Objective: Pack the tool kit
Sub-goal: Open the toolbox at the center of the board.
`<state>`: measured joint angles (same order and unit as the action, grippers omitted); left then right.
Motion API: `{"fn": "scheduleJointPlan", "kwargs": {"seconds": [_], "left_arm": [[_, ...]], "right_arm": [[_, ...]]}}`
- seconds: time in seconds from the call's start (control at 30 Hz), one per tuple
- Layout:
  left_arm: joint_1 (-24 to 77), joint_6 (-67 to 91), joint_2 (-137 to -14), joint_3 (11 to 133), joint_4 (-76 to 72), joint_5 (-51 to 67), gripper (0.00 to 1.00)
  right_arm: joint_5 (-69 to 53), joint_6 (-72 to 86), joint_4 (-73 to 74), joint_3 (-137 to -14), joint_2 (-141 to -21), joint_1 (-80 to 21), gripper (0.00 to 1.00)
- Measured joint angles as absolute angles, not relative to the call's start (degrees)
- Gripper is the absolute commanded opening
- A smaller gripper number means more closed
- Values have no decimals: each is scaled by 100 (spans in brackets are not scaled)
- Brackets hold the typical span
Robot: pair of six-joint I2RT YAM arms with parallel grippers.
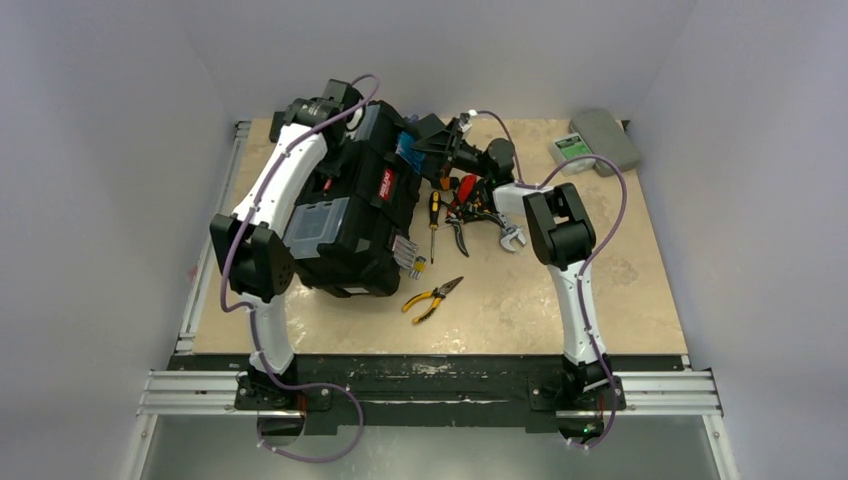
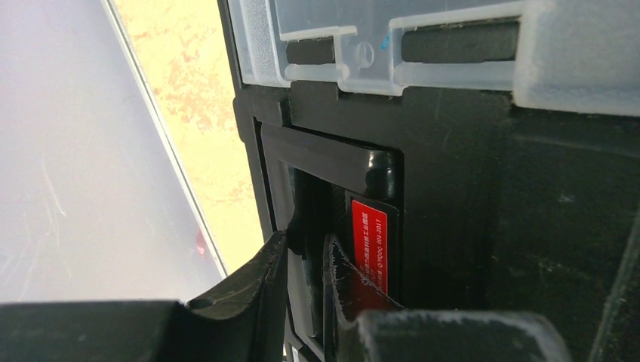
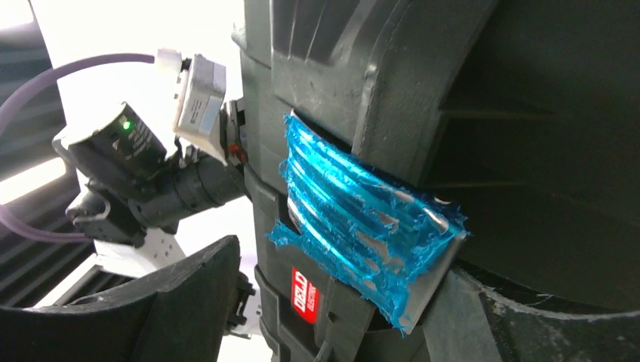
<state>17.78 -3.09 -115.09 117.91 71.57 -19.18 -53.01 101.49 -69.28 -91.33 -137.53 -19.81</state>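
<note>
Occupying the left half of the tan tabletop (image 1: 610, 295), one large black plastic toolbox (image 1: 360, 240) lies askew to the table edges. Its moulded black carrying handle (image 1: 385, 185) bears a red label. One clear-lidded compartment (image 1: 318, 222) shows beside the handle in the top view; a second cannot be made out beneath the left arm. Two metal latches can be counted on its right side: one latch wrapped in torn blue film (image 3: 362, 226) at the far corner and one bare latch (image 1: 405, 252) at the near corner.

Left gripper (image 2: 304, 240): fingers drawn close, pinching the rim of the handle next to a red sticker. Right gripper (image 3: 340, 264): fingers spread wide, one on each side of the blue-filmed latch; whether they touch it cannot be told.

Loose tools lie just right of the toolbox. One pair of yellow-handled pliers (image 1: 432, 298) lies alone, nearest the arms. Farther back is a cluster of one yellow-and-black screwdriver (image 1: 433, 222), one pair of red-handled pliers (image 1: 462, 195), one pair of black-handled cutters (image 1: 458, 235) and one silvery wrench (image 1: 511, 236). One grey case (image 1: 610, 135) with a green-labelled device (image 1: 570, 150) sits at the far right corner.
</note>
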Motion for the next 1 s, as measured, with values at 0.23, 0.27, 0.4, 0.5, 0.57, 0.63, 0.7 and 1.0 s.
{"fn": "scheduleJointPlan", "kwargs": {"seconds": [0.23,0.27,0.4,0.5,0.57,0.63,0.7,1.0], "left_arm": [[1892,-322,-11522,11789,7168,-2099,8],[1909,-325,-11524,11789,7170,-2132,8],[2032,-353,-11552,11793,7185,-2340,8],[2132,-353,-11592,11810,7214,-2578,8],[2209,-353,-11620,11815,7236,-2808,8],[2290,-360,-11668,11828,7264,-3044,8],[2333,-342,-11679,11830,7275,-3118,8],[2491,-263,-11773,11931,7400,-3363,8]], "right_arm": [[-5343,10047,-6377,-9225,-13773,-1999,46],[-5347,10027,-6333,-9225,-13799,-1999,44],[-5393,10029,-6302,-9225,-13869,-1979,43],[-5408,9983,-6211,-9225,-13869,-1964,43],[-5408,9937,-6167,-9225,-13867,-1962,40],[-5406,9894,-6101,-9225,-13847,-1962,37],[-5448,9872,-6034,-9225,-13845,-1944,33],[-5645,9535,-5509,-9225,-13729,-1868,48]]}}
